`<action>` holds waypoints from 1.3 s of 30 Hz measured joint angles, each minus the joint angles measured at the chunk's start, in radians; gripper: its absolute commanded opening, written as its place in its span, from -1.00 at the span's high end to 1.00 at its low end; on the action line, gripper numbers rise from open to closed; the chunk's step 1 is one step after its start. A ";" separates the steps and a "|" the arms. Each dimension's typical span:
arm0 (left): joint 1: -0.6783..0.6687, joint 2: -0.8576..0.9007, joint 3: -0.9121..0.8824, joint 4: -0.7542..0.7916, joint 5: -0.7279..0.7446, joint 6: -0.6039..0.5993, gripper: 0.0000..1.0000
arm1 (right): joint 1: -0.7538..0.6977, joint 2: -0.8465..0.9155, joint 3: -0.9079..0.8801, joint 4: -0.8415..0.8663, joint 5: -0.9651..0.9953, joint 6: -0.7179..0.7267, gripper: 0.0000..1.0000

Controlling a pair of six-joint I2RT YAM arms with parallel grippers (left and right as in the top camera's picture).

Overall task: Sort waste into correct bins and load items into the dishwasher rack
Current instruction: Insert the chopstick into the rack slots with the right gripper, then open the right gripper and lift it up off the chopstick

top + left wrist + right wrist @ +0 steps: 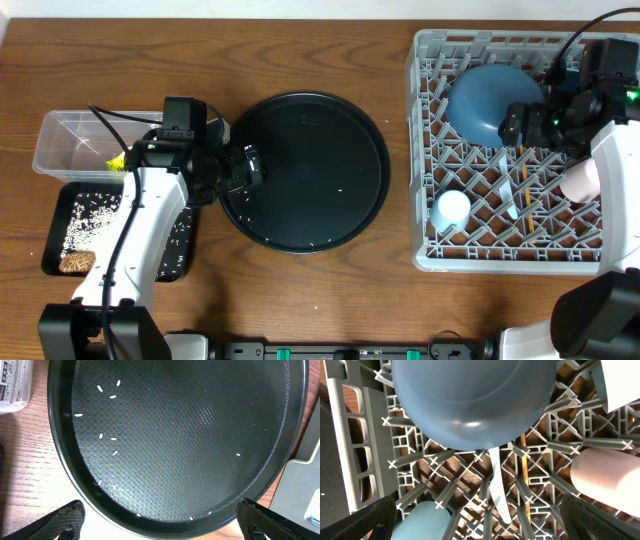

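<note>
One pink cup (582, 181), half hidden (arm)

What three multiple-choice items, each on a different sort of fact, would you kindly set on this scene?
1. Where is the dark blue bowl? A in the clear tub; B in the dishwasher rack; C on the round black tray.
2. What colour is the cup at the rack's right edge? A pink; B green; C black.
3. How is the left gripper? A shut on the chopstick; B shut on the white spoon; C open, empty.
Key: 1 B, it sits among the rack's pegs; 2 A, its side shows pink; 3 C, its fingers stand wide apart, gripping nothing.
</note>
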 measured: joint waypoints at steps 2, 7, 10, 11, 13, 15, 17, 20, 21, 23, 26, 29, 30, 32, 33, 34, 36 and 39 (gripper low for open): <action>0.000 0.000 0.000 0.000 0.000 0.000 -0.95 | 0.000 0.000 0.000 0.000 0.000 0.000 -0.99; 0.000 0.000 0.000 0.000 0.000 0.000 -0.96 | 0.000 0.000 0.000 0.000 0.000 0.000 -0.98; 0.000 0.000 0.000 0.000 0.000 0.000 -0.96 | 0.000 0.000 0.000 0.000 0.000 0.000 -0.98; 0.000 0.000 0.000 0.000 0.000 0.000 -0.96 | 0.000 0.000 0.000 0.000 0.000 0.000 -0.98; 0.000 0.000 0.000 0.000 0.000 0.000 -0.96 | 0.000 0.000 0.000 0.000 0.000 0.000 -0.98; 0.000 0.000 0.000 0.000 0.000 0.000 -0.95 | 0.000 0.000 0.000 0.000 0.000 0.000 -0.98; 0.000 0.000 0.000 0.000 0.000 0.000 -0.96 | 0.000 0.000 0.000 0.000 -0.001 0.000 -0.99; 0.000 0.000 0.000 0.000 0.000 0.000 -0.96 | 0.000 0.000 0.000 0.000 -0.001 0.000 -0.98; 0.000 0.000 0.000 0.000 0.000 0.000 -0.96 | 0.000 0.000 0.000 0.000 -0.001 0.000 -0.99; 0.000 0.000 0.000 0.000 0.000 0.000 -0.96 | 0.000 0.000 0.000 0.000 -0.002 0.000 -0.98; 0.000 0.000 0.000 0.000 0.000 0.000 -0.96 | 0.000 0.000 0.000 0.000 -0.003 0.000 -0.99; 0.000 0.000 0.000 0.000 0.000 0.000 -0.96 | 0.000 0.000 0.000 0.000 -0.003 0.000 -0.99; 0.000 0.000 0.000 0.000 0.000 0.000 -0.96 | 0.000 0.000 0.000 0.000 -0.003 0.000 -0.99; 0.000 0.000 0.000 0.000 0.000 0.000 -0.96 | 0.000 0.000 0.000 0.000 -0.003 0.000 -0.98; 0.000 0.000 0.000 0.000 0.000 0.000 -0.96 | 0.000 -0.001 0.000 0.000 -0.003 0.000 -0.99; 0.000 0.000 0.000 0.000 0.000 0.000 -0.96 | 0.000 -0.004 0.000 0.000 -0.003 0.000 -0.99; 0.000 0.000 0.000 0.000 0.000 0.000 -0.96 | 0.000 -0.022 0.000 0.000 -0.003 0.000 -0.98; 0.000 0.000 0.000 0.000 0.000 0.000 -0.96 | 0.006 -0.093 0.000 0.000 -0.002 0.000 -0.98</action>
